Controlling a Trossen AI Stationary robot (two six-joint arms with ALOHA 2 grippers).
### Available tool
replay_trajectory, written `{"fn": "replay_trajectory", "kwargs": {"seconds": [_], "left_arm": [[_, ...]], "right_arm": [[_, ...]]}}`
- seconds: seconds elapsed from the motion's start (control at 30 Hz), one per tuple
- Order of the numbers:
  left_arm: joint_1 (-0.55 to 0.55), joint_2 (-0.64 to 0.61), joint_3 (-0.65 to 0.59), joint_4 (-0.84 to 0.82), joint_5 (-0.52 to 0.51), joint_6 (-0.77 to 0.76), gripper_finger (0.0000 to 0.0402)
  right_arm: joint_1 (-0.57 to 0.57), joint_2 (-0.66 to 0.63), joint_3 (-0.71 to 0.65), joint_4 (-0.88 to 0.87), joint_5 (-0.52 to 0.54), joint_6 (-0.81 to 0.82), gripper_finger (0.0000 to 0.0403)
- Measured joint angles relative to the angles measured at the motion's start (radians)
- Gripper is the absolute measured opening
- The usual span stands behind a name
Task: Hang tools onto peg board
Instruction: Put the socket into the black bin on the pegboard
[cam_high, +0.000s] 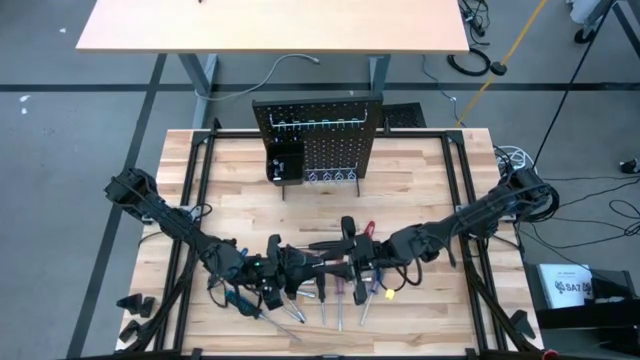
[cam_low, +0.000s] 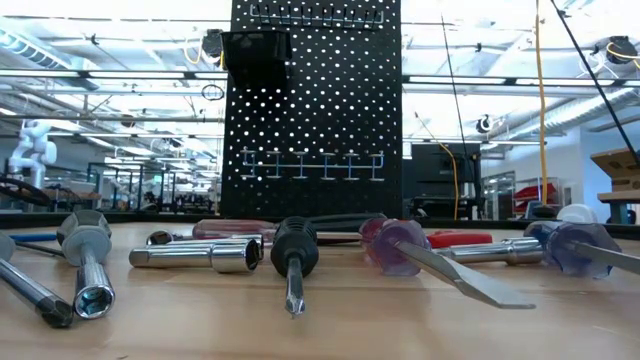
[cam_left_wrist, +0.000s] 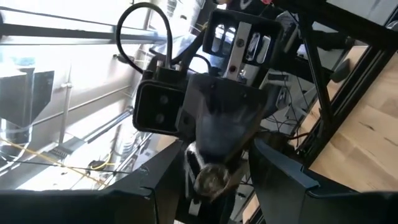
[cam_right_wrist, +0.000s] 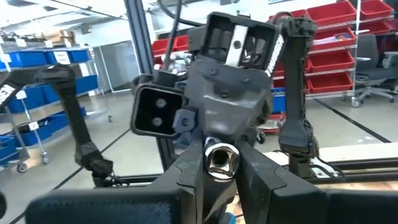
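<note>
My left gripper (cam_left_wrist: 214, 177) open, right gripper (cam_right_wrist: 217, 163) clamped on one silvery socket tool (cam_right_wrist: 218, 160), peg board (cam_high: 317, 140) beyond, no legible writing.

My left gripper (cam_high: 283, 268) and my right gripper (cam_high: 352, 262) face each other high over the near middle of the table (cam_high: 420, 190), with a socket tool (cam_right_wrist: 219, 160) between the right one's fingers. The other tools (cam_high: 330, 300) lie in a row on the table under and nearer than both grippers. The peg board (cam_high: 318, 135) stands upright at the far edge, well beyond both grippers, its small bin (cam_high: 285, 160) on the left gripper's side.
</note>
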Motion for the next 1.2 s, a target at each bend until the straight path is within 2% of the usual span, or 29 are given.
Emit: {"fn": "replay_trajectory", "kwargs": {"seconds": [0.37, 0.8, 1.0, 1.1, 1.2], "left_arm": [[0.023, 0.0, 0.0, 0.003, -0.004, 0.002, 0.0178], [0.022, 0.0, -0.002, -0.011, 0.002, 0.058, 0.0104], [0.003, 0.002, -0.003, -0.013, -0.094, 0.056, 0.0078], [-0.012, 0.002, -0.003, -0.017, -0.11, 0.05, 0.006], [-0.024, 0.003, -0.003, -0.018, -0.129, 0.048, 0.006]], "right_arm": [[-0.02, 0.0, 0.0, -0.012, -0.007, 0.003, 0.0055], [-0.02, 0.0, 0.0, -0.036, -0.034, 0.032, 0.0055], [-0.021, 0.0, 0.002, -0.079, -0.031, 0.066, 0.0061], [-0.021, 0.0, 0.002, -0.095, -0.031, 0.072, 0.0063], [-0.021, 0.0, 0.003, -0.106, -0.034, 0.074, 0.0068]]}}
